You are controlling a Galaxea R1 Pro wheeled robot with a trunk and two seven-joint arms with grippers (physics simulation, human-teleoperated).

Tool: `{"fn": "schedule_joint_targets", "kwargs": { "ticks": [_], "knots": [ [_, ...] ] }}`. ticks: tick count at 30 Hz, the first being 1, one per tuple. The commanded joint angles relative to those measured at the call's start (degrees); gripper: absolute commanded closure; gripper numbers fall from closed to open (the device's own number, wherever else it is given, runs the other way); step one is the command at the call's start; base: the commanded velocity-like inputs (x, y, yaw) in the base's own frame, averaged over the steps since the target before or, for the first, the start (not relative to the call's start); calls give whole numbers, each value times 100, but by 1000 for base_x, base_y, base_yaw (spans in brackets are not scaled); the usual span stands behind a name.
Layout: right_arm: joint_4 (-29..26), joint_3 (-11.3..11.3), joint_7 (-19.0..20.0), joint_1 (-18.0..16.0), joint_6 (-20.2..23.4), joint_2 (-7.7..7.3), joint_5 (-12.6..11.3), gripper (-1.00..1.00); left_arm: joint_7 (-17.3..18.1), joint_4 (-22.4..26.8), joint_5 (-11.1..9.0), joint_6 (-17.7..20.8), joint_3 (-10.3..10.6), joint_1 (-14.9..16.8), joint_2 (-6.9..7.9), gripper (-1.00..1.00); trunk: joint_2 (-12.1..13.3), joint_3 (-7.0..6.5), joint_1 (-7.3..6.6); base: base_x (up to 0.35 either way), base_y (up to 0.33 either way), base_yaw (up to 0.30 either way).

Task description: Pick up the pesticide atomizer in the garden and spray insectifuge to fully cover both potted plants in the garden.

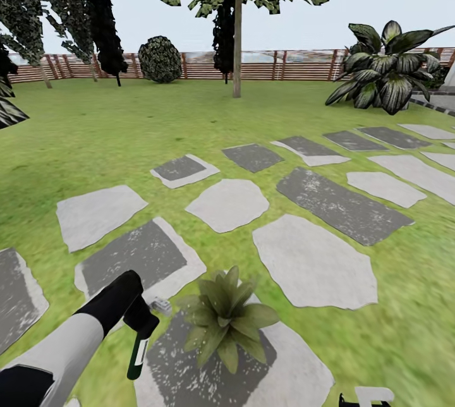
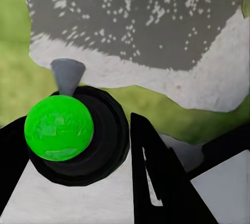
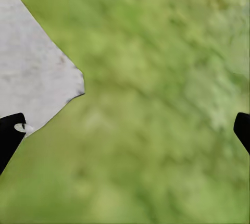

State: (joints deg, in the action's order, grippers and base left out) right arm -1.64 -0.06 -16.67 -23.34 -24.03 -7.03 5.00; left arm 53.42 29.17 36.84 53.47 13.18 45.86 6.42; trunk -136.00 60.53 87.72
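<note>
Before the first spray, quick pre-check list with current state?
1. Green spray bottle with white label held by left end effector: ok.
2. Nozzle aimed at the plant: cannot tell.
3. Broad-leafed green potted plant close beside the bottle: ok.
4. Plant standing on the grey stepping stone: ok.
5. Second potted plant located: not ok.
6. Right end effector open, empty, over green lawn: ok.
</note>
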Motion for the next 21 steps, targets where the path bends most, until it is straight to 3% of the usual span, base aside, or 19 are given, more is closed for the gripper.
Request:
{"fn": "schedule_joint_targets", "kwargs": {
  "ticks": [1,4,6,7,9,11,17,21],
  "knots": [
    [6,-2,-39,-4,-5,2,52,-100,54,11,62,2,24,0,-1,100,-2,5,0,63,41,0],
    [5,-2,-39,-4,-5,0,53,-100,47,1,71,-14,27,-34,-5,100,-2,5,0,19,12,0],
    [6,-2,-39,-4,-5,1,54,-100,46,40,68,-81,33,-229,16,100,-2,5,0,3,2,0],
    [6,-2,-39,-4,-5,2,54,-100,46,50,70,-239,34,-316,33,100,-2,5,0,1,1,0],
    [6,-2,-39,-4,-5,6,54,-100,66,5,63,-1010,16,-454,77,100,-2,5,0,0,0,0],
    [6,-2,-39,-4,-5,7,54,-100,70,0,58,-1213,22,-501,65,100,-2,5,0,0,0,0],
    [6,-2,-39,-4,-5,15,54,-100,81,93,47,-1235,7,-501,46,100,-2,5,0,0,0,1],
    [6,-2,-39,-4,-5,24,54,-100,69,64,35,-1212,-6,-491,43,100,-2,5,0,0,-52,212]
  ]
}}
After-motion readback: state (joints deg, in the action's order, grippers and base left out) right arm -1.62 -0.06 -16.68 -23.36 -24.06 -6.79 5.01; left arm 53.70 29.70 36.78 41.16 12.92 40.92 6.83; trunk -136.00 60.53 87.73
